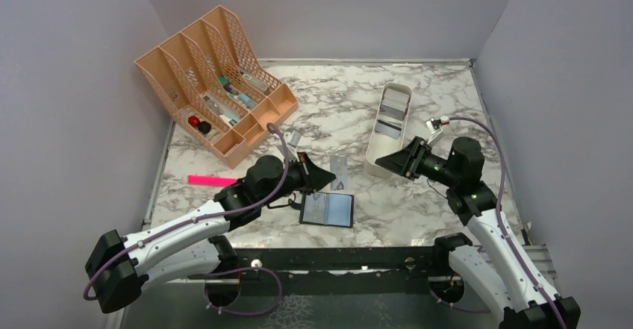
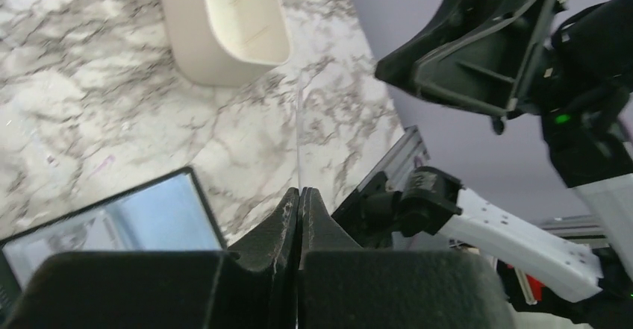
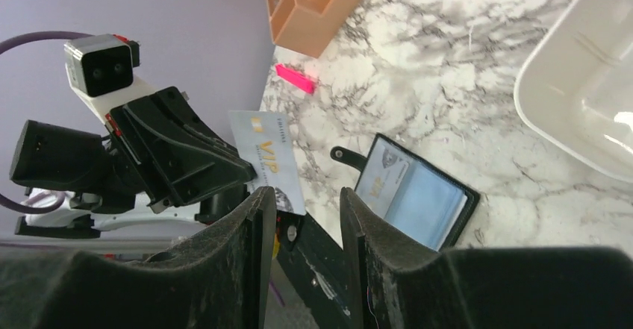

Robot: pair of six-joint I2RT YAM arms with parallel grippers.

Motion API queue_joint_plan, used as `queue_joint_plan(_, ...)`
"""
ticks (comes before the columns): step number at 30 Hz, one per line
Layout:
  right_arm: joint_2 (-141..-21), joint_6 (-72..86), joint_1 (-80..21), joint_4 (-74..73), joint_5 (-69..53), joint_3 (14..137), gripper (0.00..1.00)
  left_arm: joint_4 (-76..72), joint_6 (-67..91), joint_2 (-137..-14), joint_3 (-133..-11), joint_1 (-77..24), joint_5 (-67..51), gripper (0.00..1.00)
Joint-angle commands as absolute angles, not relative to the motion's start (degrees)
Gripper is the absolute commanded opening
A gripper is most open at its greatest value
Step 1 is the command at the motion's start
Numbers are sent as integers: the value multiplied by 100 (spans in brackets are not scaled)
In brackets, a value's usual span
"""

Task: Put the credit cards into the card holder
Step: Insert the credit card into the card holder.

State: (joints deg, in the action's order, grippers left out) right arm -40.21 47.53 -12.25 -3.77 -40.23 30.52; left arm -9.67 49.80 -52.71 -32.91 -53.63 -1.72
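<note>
pinching a vip credit card [image 3: 265, 157] edge-up in the closed left fingers [image 2: 292, 210], raised near the open card holder [image 1: 327, 210] on the desk [image 1: 336, 105]; right fingers [image 1: 392, 159] parted, empty. better to lay it flatter, aim a short edge at a sleeve mouth, slide gently.

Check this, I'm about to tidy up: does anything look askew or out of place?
The peach mesh desk organizer at the far left sits diagonal to the table edges, not squared up. A bright pink stick lies loose on the marble in front of it. Nothing looks spilled or damaged.
</note>
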Motion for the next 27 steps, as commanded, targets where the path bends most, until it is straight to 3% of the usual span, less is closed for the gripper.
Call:
queue_joint_plan(1, -4360, 4523, -1203, -1352, -3924, 3152, 42, -106, 4842, -5342, -3037, -5205, -216, 0)
queue_joint_plan(9, -4818, 4452, -1483, -1137, -3650, 2576, 41, -343, 4926, -6023, -2721, -4771, -1167, 0)
queue_joint_plan(20, -5917, 4767, -3260, -333, -2278, 2195, 44, -848, 4980, -6348, -2056, -4377, -1896, 0)
queue_joint_plan(27, -6578, 4915, -3819, 166, -1891, 2163, 42, -1061, 5022, -6608, -1892, -4376, -1914, 0)
